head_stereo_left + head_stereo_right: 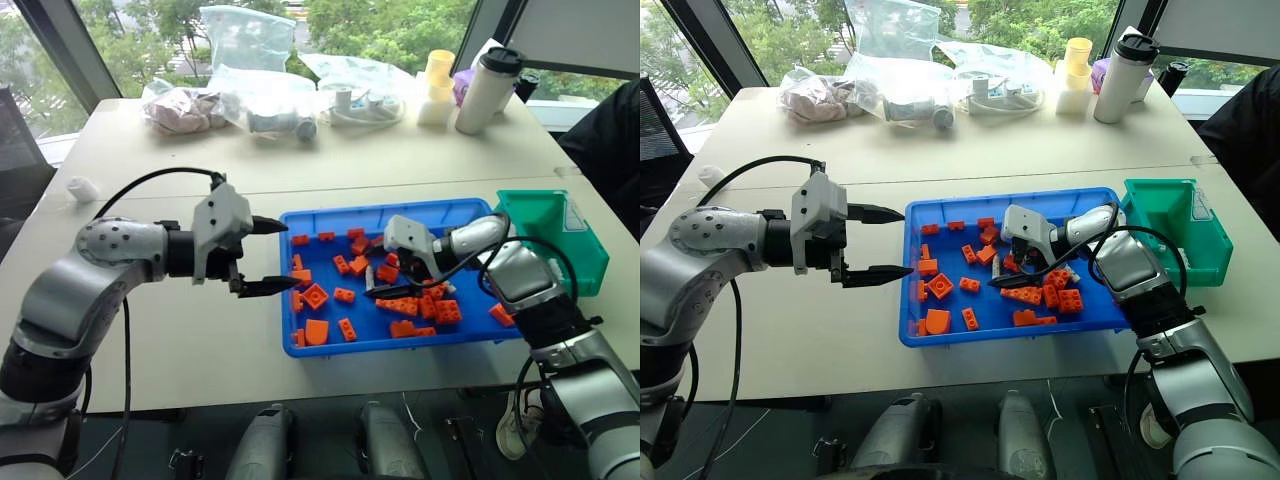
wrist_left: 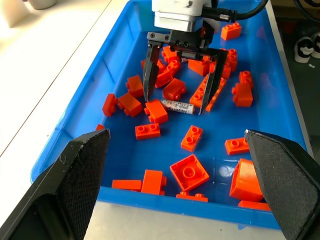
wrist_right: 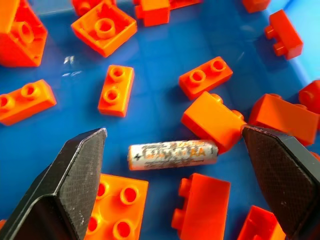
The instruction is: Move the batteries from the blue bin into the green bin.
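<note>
A slim grey-white cylindrical battery (image 3: pixel 173 155) is seen lying flat on the smooth blue bin (image 2: pixel 125 30) floor, between the spread fingers of the right gripper (image 2: pixel 176 102), ungrasped. Studded orange bricks (image 3: pixel 116 90) are scattered around it. The left gripper (image 1: pixel 272 257) is held released beside the bin; the teal-green bin (image 1: pixel 560 235) is visible from the head views.

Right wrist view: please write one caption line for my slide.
Open right gripper poised over a battery lying among orange toy bricks in the blue bin.

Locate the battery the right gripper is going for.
The battery lies flat on the blue bin floor among orange bricks, between the open right gripper's fingers.
</note>
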You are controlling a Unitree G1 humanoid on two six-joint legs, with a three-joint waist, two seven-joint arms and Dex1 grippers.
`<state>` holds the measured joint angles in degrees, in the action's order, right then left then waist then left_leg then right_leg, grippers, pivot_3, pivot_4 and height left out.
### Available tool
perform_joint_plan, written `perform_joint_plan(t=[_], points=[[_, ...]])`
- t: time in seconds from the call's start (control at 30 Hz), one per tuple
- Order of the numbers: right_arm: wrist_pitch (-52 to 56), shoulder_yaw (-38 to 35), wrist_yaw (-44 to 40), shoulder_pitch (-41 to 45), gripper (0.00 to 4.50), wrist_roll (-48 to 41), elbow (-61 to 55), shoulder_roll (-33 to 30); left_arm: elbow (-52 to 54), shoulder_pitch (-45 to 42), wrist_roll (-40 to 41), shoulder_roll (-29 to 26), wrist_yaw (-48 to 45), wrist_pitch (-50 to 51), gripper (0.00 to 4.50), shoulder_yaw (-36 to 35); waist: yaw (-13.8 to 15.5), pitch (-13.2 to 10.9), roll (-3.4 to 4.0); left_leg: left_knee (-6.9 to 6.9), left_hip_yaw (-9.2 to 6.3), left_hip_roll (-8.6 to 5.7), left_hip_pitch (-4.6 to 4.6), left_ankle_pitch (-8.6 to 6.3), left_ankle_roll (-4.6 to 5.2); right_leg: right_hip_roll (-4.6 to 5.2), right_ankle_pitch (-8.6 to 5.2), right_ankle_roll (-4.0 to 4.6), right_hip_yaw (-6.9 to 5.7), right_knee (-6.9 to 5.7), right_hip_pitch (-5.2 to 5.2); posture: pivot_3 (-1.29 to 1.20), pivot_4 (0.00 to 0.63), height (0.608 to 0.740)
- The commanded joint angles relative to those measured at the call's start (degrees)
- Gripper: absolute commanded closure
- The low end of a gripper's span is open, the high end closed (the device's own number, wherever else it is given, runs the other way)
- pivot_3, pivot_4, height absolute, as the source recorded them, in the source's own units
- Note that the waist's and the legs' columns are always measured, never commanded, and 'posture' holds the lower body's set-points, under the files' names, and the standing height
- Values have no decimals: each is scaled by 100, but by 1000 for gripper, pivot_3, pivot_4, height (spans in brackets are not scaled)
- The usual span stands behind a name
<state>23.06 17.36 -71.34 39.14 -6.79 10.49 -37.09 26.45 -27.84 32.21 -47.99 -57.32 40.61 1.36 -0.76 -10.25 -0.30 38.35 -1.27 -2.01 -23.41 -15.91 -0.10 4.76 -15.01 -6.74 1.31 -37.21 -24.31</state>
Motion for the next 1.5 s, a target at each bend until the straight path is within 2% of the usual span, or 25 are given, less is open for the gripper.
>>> perform_joint_plan(t=[0.03,0.33,0.77,0.87,0.97,1.3,1.4,1.5], points=[[213,-302,17,18,73,-210,-220,-86,38,-163,5,40,7,-96,0,-10,12,0,0,0,0,0,0,0,0,0,0,0,0,0,0,0,150,740],[617,-276,-76,-294,73,-275,-738,-371,-59,-314,-60,141,-14,-118,0,75,7,0,0,-1,0,-2,-1,0,1,2,0,0,-1,0,0,0,150,740],[-158,247,-51,-50,73,343,12,-174,-112,-419,-81,200,9,-146,0,143,-2,0,0,-1,0,-2,0,0,0,1,0,0,-1,0,0,0,150,740],[-315,281,-51,18,900,402,160,-113,-133,-369,-96,195,10,-189,0,125,1,0,0,-1,0,-2,0,0,-1,0,0,0,-1,0,0,0,150,740],[-389,274,-53,46,2264,449,198,-75,-142,-319,-103,191,15,-233,0,125,1,2,-2,-1,1,-2,2,0,-1,1,0,0,0,0,3,0,150,740],[-220,24,-39,44,2339,320,-143,-127,-187,-220,-134,199,-15,-332,0,118,1,2,-2,-1,-1,-2,2,1,-1,1,0,0,-1,0,3,0,150,740],[342,-492,97,50,2339,-82,-538,-206,-213,-226,-100,225,-29,-355,0,101,9,1,-1,-1,-1,-2,1,1,-1,1,0,0,-1,0,2,0,150,740],[1141,-1356,559,-37,2339,-612,-1104,-273,-258,-282,43,393,-8,-349,0,67,19,1,-1,0,-2,-3,-1,1,-1,4,0,0,-1,0,1,0,150,740]])
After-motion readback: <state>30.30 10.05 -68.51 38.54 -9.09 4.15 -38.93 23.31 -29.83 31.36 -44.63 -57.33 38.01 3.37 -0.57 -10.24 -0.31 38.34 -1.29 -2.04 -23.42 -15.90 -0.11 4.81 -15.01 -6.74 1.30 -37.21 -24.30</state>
